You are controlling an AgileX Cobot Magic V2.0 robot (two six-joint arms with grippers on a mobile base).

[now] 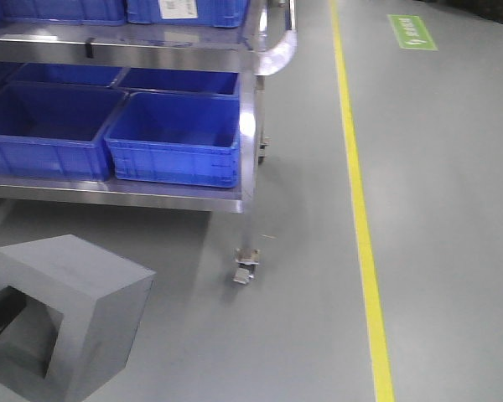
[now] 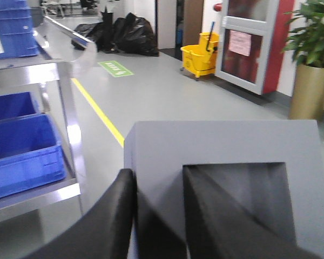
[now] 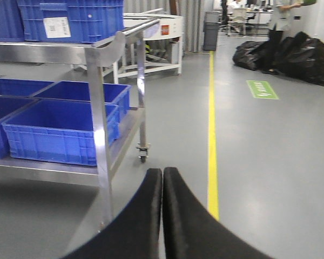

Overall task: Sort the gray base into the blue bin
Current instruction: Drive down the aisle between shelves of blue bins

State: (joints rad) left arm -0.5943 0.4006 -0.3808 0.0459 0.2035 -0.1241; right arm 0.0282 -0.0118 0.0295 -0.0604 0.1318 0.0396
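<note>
A steel cart (image 1: 247, 126) fills the left of the front view. Its lower shelf carries open blue totes; the blue bin (image 1: 174, 141) nearest the cart's corner post sits just beside another blue tote (image 1: 42, 126), and more stand behind and on the shelf above. A caster (image 1: 246, 268) rests on the gray floor under the corner. To its right a yellow line (image 1: 360, 209) runs along the floor, and a green floor sign (image 1: 411, 32) lies beyond it. In the left wrist view, black bags (image 2: 127, 35), a yellow mop bucket (image 2: 202, 56) and a potted plant (image 2: 313, 48) stand far off.

The gray base (image 1: 67, 318) is at the lower left of the front view, short of the cart and outside every tote. It is matte gray and block-shaped, with a square recess open in one face.

The left hand (image 2: 156, 171) grips one wall of the base, with one dark finger (image 2: 110, 221) outside and the other inside the recess. The right hand (image 3: 162, 171) points toward the cart and the yellow line, its fingers pressed together with nothing between them.
</note>
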